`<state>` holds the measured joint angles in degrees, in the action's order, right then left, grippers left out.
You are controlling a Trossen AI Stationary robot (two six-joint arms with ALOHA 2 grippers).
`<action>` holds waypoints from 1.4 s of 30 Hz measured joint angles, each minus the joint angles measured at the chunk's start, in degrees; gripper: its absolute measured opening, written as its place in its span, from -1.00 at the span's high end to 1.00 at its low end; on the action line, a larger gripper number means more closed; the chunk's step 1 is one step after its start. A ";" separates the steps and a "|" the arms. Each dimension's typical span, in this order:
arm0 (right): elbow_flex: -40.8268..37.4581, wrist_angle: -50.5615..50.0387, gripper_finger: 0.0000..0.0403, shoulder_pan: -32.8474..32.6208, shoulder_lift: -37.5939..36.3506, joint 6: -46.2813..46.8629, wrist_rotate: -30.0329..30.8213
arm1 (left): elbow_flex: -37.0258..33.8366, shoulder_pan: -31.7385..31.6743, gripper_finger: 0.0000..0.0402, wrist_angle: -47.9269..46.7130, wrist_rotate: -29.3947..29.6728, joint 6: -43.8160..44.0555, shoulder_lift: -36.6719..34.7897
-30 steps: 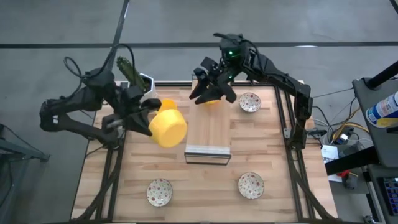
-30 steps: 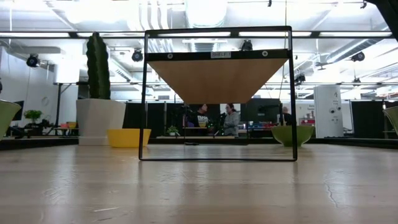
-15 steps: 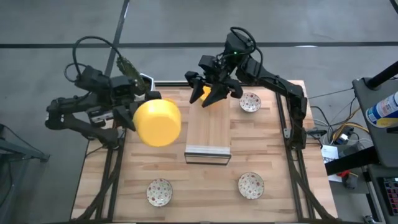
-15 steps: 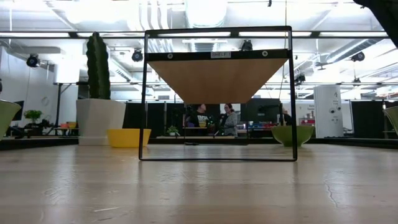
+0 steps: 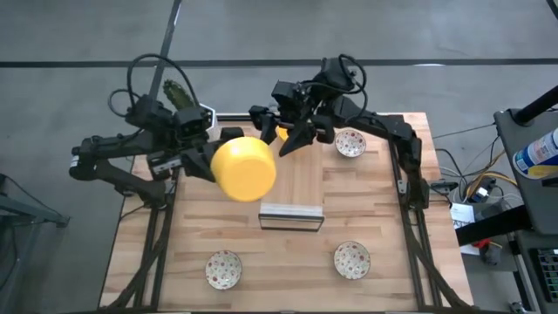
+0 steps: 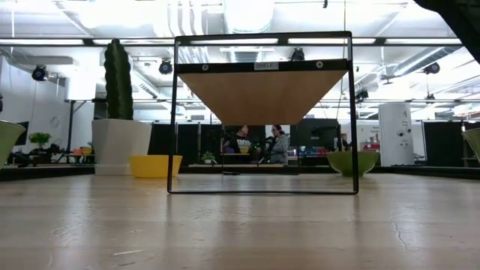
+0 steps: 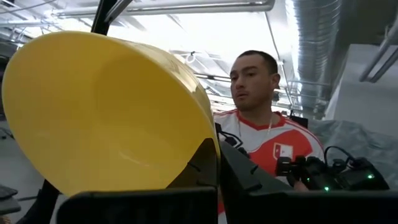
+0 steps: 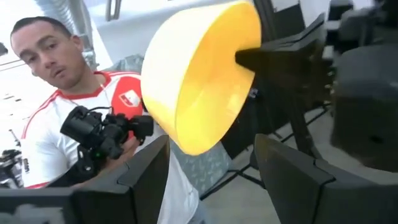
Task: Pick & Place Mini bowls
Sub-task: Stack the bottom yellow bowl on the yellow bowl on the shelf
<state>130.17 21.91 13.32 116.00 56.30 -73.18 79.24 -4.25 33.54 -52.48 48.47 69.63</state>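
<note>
My left gripper (image 5: 203, 160) is shut on a plain yellow mini bowl (image 5: 244, 168), held high above the table beside the wooden shelf (image 5: 292, 187). The bowl lies on its side in the left wrist view (image 7: 106, 112). My right gripper (image 5: 281, 131) is open and empty near the table's far edge, facing that bowl (image 8: 199, 74). A second yellow bowl (image 5: 232, 133) stands on its base on the table (image 6: 154, 166). A yellow patch (image 5: 281, 133) shows under the right fingers. Three speckled bowls (image 5: 350, 143) (image 5: 352, 259) (image 5: 223, 269) sit on the table. My left gripper pinches the yellow bowl by its rim (image 7: 210, 134), one finger (image 7: 202, 165) inside the bowl and the other (image 7: 239, 165) outside its wall. The bowl is lifted clear of the table and tipped on its side, its mouth turned sideways.
The shelf with its black frame (image 6: 262, 112) stands mid-table. A white pot with a cactus (image 5: 187, 105) sits at the far left corner. A person in a white and red shirt (image 7: 261, 137) stands beyond the table holding a dark device.
My left gripper has carried the yellow bowl higher, turning it as it went. My right gripper has risen from the far yellow bowl, shifted toward the table's near edge and swung round; it has stayed open.
</note>
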 joint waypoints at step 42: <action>0.11 7.49 0.96 -3.65 -0.43 -3.21 -1.05 | -0.20 -3.99 0.77 -0.02 4.64 6.72 0.52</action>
<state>130.28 29.40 9.66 115.57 53.09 -74.23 79.05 -8.24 33.52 -47.85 55.19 70.15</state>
